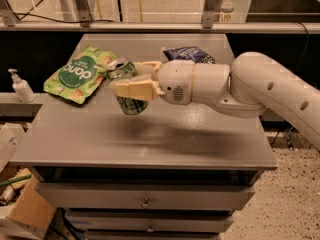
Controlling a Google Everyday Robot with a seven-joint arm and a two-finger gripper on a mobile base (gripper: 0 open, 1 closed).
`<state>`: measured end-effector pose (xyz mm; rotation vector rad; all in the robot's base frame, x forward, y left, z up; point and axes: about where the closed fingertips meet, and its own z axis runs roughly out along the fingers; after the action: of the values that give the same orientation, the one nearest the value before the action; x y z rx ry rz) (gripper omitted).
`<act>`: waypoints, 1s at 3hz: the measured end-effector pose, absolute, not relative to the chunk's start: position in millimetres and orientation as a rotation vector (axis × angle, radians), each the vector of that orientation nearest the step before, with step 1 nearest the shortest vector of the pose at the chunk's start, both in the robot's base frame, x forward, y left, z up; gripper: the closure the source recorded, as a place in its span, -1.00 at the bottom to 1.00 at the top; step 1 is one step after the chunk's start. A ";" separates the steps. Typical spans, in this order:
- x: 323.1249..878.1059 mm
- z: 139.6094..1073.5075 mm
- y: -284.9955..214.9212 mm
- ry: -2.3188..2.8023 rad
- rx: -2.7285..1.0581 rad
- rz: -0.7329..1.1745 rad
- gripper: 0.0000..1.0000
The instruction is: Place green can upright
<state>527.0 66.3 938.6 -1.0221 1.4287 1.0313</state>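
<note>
The green can (pixel 126 89) is shiny green with a silver top and pull tab. It is held above the grey table (pixel 150 139), tilted slightly with its top toward the back left. My gripper (pixel 134 81) reaches in from the right and is shut on the can, with one tan finger (pixel 135 89) across its front and the other behind it. The can's bottom hangs a little above the table surface.
A flat green snack bag (pixel 77 74) with white lettering lies at the table's left. A dark blue bag (pixel 190 54) lies behind my wrist. A white pump bottle (pixel 21 86) stands on a shelf left of the table. Drawers sit below the tabletop.
</note>
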 end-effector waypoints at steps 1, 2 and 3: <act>530.4 919.3 68.0 1.420 -1.013 1.030 1.00; 533.7 901.8 71.2 1.409 -1.011 1.023 1.00; 538.2 887.8 68.9 1.415 -1.002 1.011 1.00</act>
<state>538.2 68.9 887.8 -1.0016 1.4150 1.0113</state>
